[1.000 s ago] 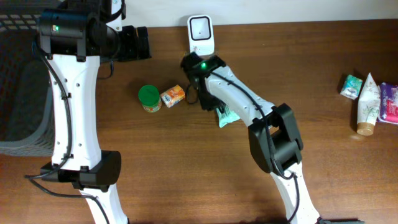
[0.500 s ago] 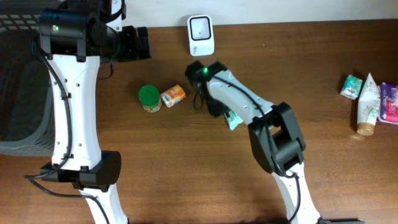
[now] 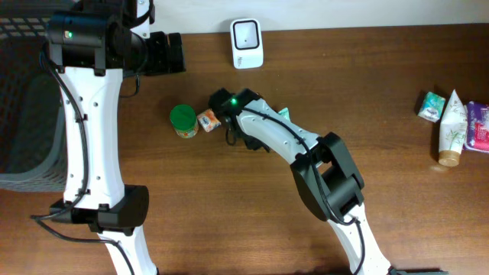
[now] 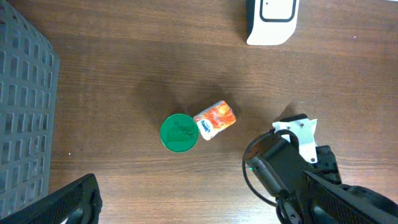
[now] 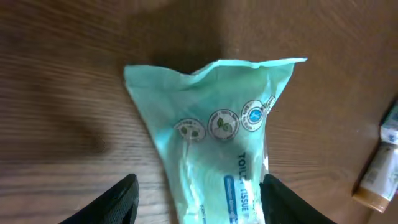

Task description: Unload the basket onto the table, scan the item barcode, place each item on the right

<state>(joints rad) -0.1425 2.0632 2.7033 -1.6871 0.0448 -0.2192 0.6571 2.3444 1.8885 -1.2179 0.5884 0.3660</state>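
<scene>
A mint-green tissue pack [image 5: 230,143] lies flat on the wooden table, its label facing up. My right gripper [image 5: 199,199] is open, one finger on each side of the pack's near end, and the left finger stands clear of it. From overhead only a green corner of the pack [image 3: 283,113] shows past the right arm, whose gripper [image 3: 246,137] is under the wrist. The white scanner [image 3: 247,42] stands at the table's back edge. My left gripper [image 4: 205,211] hangs wide open and empty high above the table.
A green-lidded jar [image 3: 183,120] and a small orange packet [image 3: 211,118] lie just left of the right wrist. A dark basket [image 3: 23,114] sits at the far left. Tubes and packets [image 3: 451,122] are grouped at the right edge.
The right arm has swung away from the scanner and left towards the orange packet. Its jaws have widened round the tissue pack. The left arm has not moved.
</scene>
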